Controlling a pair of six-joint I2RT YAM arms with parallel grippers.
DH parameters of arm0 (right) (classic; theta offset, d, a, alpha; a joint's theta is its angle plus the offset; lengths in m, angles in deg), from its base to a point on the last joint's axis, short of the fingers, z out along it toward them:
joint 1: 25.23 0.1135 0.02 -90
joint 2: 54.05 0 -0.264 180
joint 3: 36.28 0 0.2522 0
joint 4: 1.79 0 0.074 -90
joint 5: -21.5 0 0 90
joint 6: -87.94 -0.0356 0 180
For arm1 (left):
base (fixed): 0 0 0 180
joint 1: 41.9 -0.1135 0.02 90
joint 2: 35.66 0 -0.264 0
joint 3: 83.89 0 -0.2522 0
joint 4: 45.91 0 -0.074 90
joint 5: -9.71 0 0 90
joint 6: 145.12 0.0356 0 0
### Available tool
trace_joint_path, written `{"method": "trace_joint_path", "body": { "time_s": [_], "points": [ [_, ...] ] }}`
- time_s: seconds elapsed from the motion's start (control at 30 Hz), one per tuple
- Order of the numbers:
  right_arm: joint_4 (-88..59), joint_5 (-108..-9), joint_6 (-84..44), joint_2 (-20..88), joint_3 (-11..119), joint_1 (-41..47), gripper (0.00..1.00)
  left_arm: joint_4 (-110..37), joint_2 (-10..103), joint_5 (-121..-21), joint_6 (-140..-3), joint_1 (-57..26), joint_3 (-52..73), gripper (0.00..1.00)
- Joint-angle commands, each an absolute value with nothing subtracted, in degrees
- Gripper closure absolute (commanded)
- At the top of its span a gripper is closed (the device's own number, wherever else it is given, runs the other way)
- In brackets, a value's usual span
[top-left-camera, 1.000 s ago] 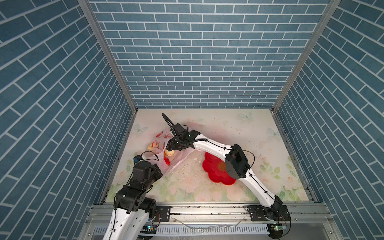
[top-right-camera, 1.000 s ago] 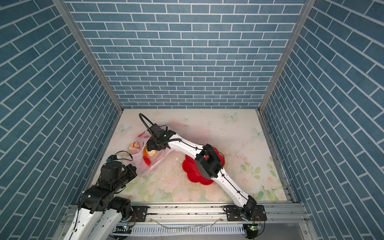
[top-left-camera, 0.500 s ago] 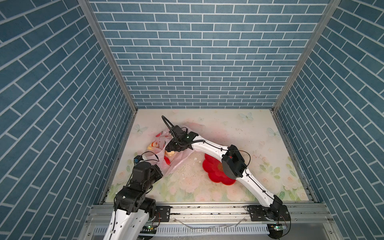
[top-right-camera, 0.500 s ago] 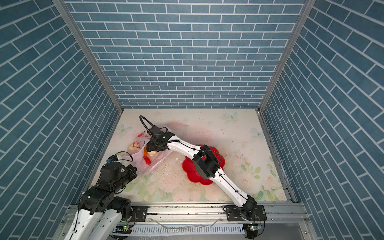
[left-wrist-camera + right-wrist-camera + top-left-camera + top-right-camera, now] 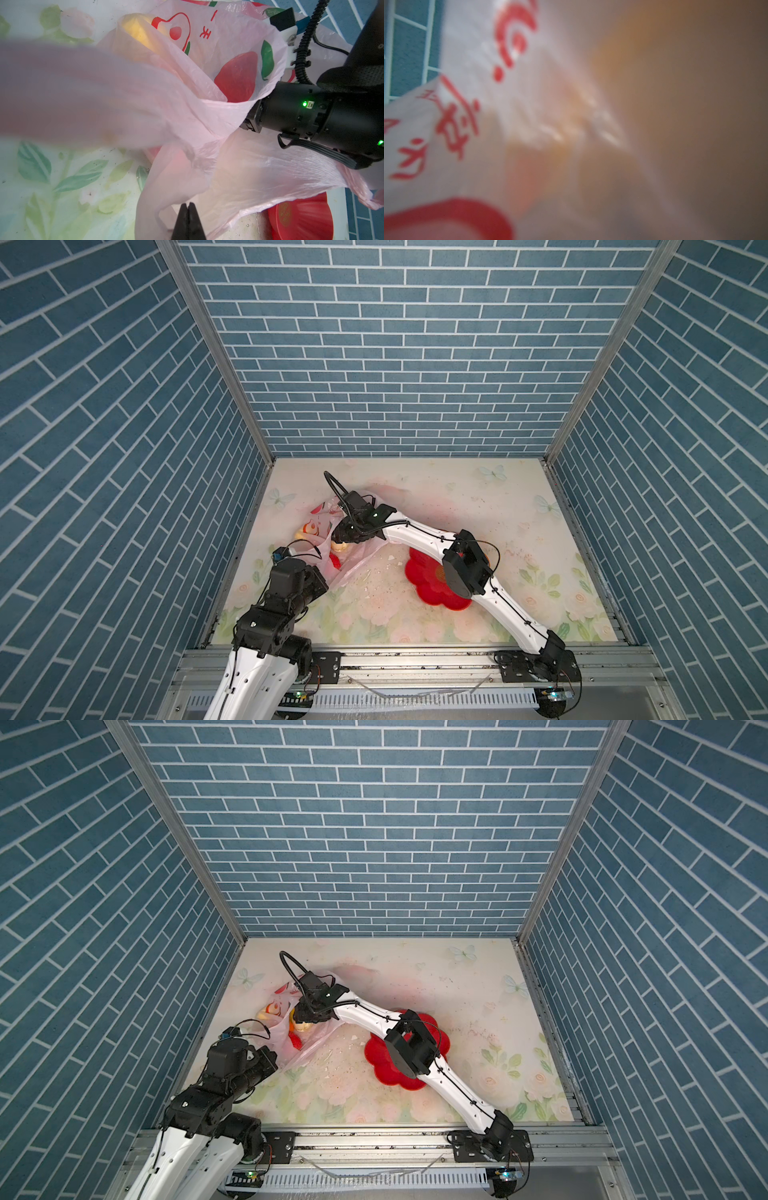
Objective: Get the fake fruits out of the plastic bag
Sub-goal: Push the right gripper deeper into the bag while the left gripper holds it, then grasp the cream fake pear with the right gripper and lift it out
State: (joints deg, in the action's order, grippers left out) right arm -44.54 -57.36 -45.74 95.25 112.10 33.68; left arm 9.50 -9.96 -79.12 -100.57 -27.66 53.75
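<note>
- left gripper (image 5: 188,208): fingers pressed tight together, pinching thin film at the near edge of the bag (image 5: 228,62). In both top views the film runs from that pinch up into the bag's body.
- right gripper (image 5: 338,536): reaches across the middle, head pushed in thru the bag mouth. Fingers are hidden by film in every view, and the right wrist view is only blurred pink film + red print. Can't tell if they're open, closed or on smth.
- fruits (image 5: 301,1026): all the ones I can see are inside the bag, on the left part of the table (image 5: 457,497).
- cream-orange fruit (image 5: 341,546): right below the right gripper's end, touching or nearly; can't say which.
- red fruit (image 5: 334,561): just nearer the front, btw the two grippers.
- yellow fruit (image 5: 300,534): further left against the bag wall, also glows thru the film in the left wrist view.
- bowl (image 5: 424,585): red, right of the bag, partly under the right forearm; no fruit in the part that shows.
- Key relation: bag lies w/ its long axis front-to-back and its mouth turned toward the right arm. Right fingers are already in among the fruits, so that arm is nearer; the left only anchors the film.
- Judgement: grab prob. on the cream-orange fruit. Risk is loose film getting caught in the grip.
</note>
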Motion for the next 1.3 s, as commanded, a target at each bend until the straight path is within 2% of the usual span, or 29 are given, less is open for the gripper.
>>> {"method": "trace_joint_path", "body": {
  "time_s": [0.0, 0.3, 0.57, 1.27],
  "points": [
    [-43.97, -56.91, -44.90, 91.53, 106.98, 33.74, 0.72, 7.34, -8.86, -79.59, -98.77, -27.40, 52.33, 1.00],
    [-41.21, -58.54, -38.53, 78.76, 93.90, 34.60, 0.78, 4.68, -3.10, -79.88, -94.76, -27.40, 49.21, 1.00],
    [-41.95, -56.75, -33.99, 68.71, 85.19, 34.80, 0.80, 3.96, -0.18, -80.28, -90.54, -27.43, 46.32, 1.00],
    [-51.41, -51.14, -24.43, 54.98, 86.39, 34.62, 0.82, 0.33, 1.71, -77.81, -89.56, -27.49, 47.61, 1.00]
  ]
}}
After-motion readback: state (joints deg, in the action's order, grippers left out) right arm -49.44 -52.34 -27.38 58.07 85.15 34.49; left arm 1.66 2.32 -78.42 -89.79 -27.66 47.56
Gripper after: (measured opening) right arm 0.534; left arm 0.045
